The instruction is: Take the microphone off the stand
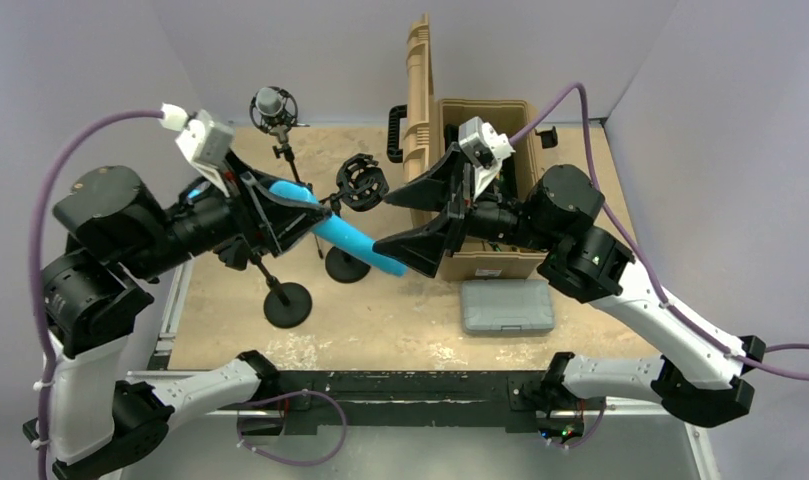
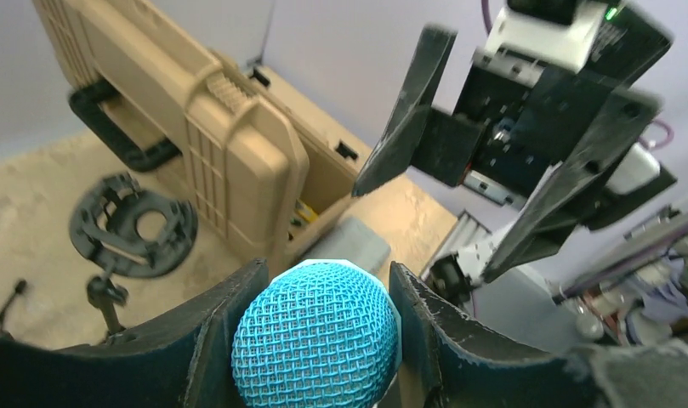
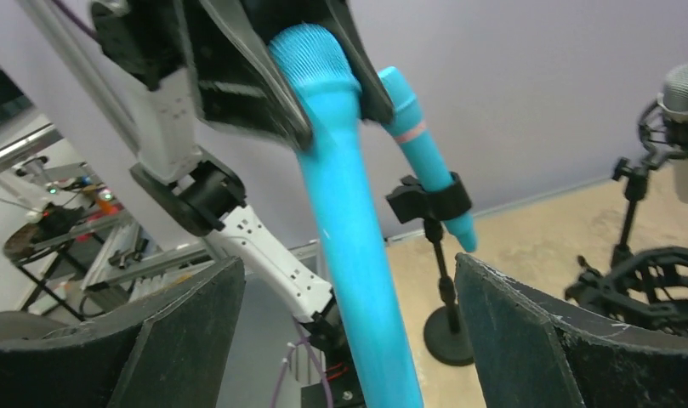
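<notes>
The left gripper [image 1: 315,215] pinched the blue microphone [image 1: 360,243] near its head, and the right gripper [image 1: 385,222], jaws spread around the handle, probably needed to close next.

Bare table [image 1: 400,320] is left open at the near middle, between a round stand base [image 1: 287,303] on the left and a grey box [image 1: 507,306] on the right. The far right is blocked by an open tan case [image 1: 485,263], the middle by a ring mount [image 1: 361,182] and the raised microphone [image 1: 355,240].
</notes>
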